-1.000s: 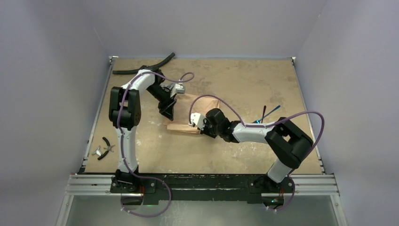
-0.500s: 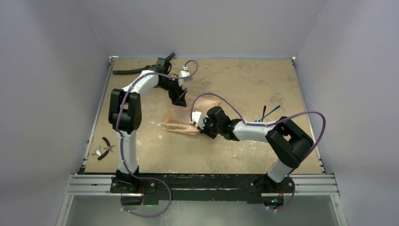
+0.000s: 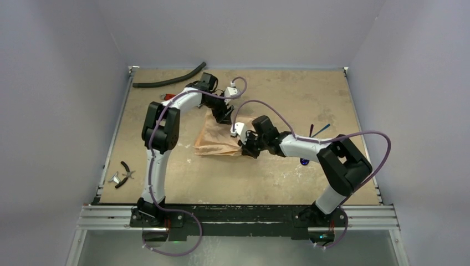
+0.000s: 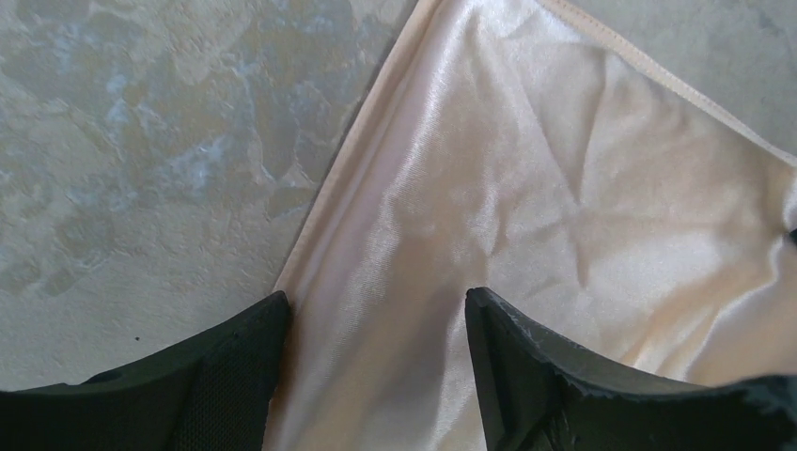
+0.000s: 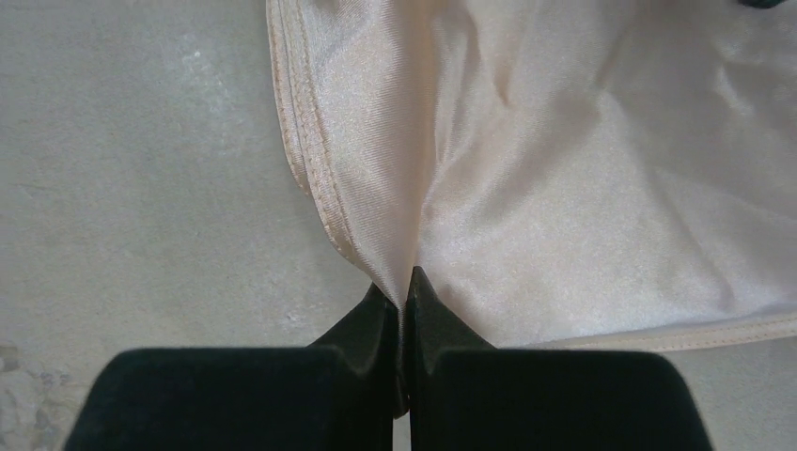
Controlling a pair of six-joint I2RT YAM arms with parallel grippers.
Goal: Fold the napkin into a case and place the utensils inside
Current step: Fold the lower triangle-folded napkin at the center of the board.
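Right fingers (image 5: 371, 324): pressed tight together. The right gripper (image 5: 406, 282) pinches a raised fold of the napkin (image 5: 583, 188), just inside its hemmed edge.
Left fingers (image 4: 235, 366): spread apart and holding nothing. The left gripper (image 4: 376, 305) straddles the cloth, with one finger on bare table at the hem and the other on the fabric.
Arms: the right gripper is at the napkin's right edge and the left gripper at its far edge. The two reach in from opposite sides.
Napkin (image 3: 215, 139): peach-orange, rumpled and partly folded. It lies on the table (image 3: 277, 94) a little left of centre, between the two grippers.
Utensils: the blue fork (image 3: 322, 128) and the purple spoon (image 3: 311, 131) lie crossed on the table. They are well to the right of the napkin, partly under the right forearm.
Elsewhere: a black hose (image 3: 169, 81) lies along the far left. Dark-handled pliers (image 3: 126, 172) sit near the left edge.
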